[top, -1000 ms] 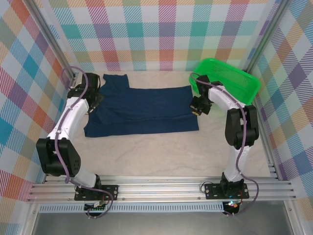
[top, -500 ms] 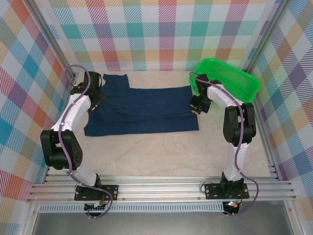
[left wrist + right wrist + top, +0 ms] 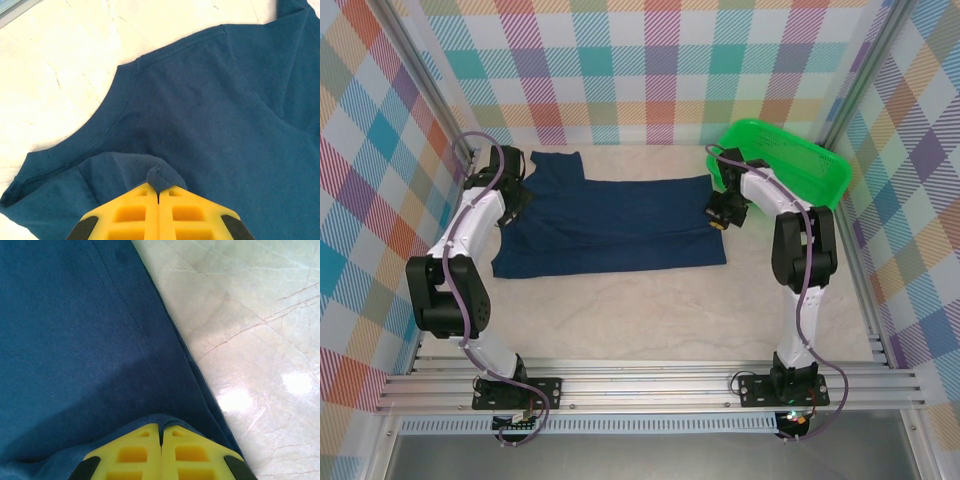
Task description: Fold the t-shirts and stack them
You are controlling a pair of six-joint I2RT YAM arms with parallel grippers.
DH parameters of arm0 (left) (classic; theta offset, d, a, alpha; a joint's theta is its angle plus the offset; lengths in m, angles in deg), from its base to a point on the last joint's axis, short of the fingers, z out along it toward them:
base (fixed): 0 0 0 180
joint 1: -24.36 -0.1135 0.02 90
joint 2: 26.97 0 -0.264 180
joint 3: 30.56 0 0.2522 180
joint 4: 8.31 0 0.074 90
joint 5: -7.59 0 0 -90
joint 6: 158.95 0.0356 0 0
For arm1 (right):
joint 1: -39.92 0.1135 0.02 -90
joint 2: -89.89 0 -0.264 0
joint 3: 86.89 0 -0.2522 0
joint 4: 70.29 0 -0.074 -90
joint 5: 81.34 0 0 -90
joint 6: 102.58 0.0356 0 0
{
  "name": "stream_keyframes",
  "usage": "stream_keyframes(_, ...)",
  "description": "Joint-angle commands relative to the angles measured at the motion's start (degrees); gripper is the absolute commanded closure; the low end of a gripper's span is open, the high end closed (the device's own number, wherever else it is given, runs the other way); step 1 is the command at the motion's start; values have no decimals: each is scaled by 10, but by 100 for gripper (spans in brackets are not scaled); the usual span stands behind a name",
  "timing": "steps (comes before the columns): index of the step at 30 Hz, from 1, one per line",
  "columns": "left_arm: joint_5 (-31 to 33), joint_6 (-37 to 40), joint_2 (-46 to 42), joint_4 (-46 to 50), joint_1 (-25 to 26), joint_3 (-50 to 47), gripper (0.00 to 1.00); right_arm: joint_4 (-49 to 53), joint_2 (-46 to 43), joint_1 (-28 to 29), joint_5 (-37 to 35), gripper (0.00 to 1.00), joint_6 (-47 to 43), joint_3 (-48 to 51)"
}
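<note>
Left jaws are pressed together, pinching a fold of the shirt (image 3: 210,100) beside its collar; right jaws pinch its hem. Left arm (image 3: 468,228) stretches toward 12 o'clock, right arm (image 3: 772,200) bends toward 11 o'clock. The shirt lies spread on the surface (image 3: 650,310).

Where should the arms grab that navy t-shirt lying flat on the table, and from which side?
Take the t-shirt at its two short ends, from above: the left gripper near the collar, the right gripper at the hem edge. It lies flat and spread sideways, so a small pinched ridge at each end suits it; both jaws are shut on such pinches.
</note>
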Motion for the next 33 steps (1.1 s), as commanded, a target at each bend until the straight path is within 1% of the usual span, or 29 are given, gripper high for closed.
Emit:
stream_keyframes(1,10,8,11,-4,-10,21,100,23,14,-5,-6,100,-7,-22)
stream_keyframes(5,4,10,25,-8,-11,28,100,24,18,-5,-10,100,-7,-22)
stream_keyframes(6,2,11,31,-10,-11,30,100,25,20,-4,-10,98,-8,-22)
stream_keyframes(7,-2,12,36,-11,-11,32,100,23,22,-4,-10,95,-7,-22)
stream_keyframes(9,-20,17,48,-24,-13,34,100,15,23,-5,-7,86,-9,-21)
stream_keyframes(10,-29,20,56,-29,-14,38,100,9,22,-5,-5,79,-13,-20)
stream_keyframes(12,-38,21,75,-21,-17,56,100,8,20,-5,-7,69,-18,-26)
stream_keyframes(13,-38,20,83,-13,-19,68,92,13,20,-5,-9,64,-20,-34)
stream_keyframes(14,-36,19,86,-10,-19,76,70,18,17,-5,-10,60,-22,-41)
stream_keyframes(15,-33,16,85,-6,-19,81,54,20,12,-5,-11,58,-24,-44)
stream_keyframes(16,-35,13,81,-5,-19,84,45,19,2,-5,-13,55,-24,-44)
stream_keyframes(17,-39,9,73,-2,-19,84,43,17,-11,-5,-15,52,-25,-39)
stream_keyframes(19,-56,-6,55,7,-19,72,43,11,-36,-4,-15,51,-27,-24)
stream_keyframes(20,-73,-16,42,9,-19,53,45,7,-52,-4,-12,51,-27,-11)
stream_keyframes(24,-155,-49,1,7,-19,-49,58,-22,-114,3,8,51,-29,59)
stream_keyframes(25,-177,-52,-7,-9,-19,-81,64,-32,-130,6,15,52,-29,79)
stream_keyframes(26,-194,-57,-11,-26,-19,-110,69,-44,-145,10,24,53,-29,99)
stream_keyframes(27,-208,-58,-10,-39,-20,-128,70,-53,-157,13,35,53,-29,115)
stream_keyframes(30,-232,-65,18,-51,-21,-149,70,-65,-178,28,56,53,-31,147)
stream_keyframes(33,-218,-72,41,-68,-22,-159,69,-73,-188,38,72,53,-30,171)
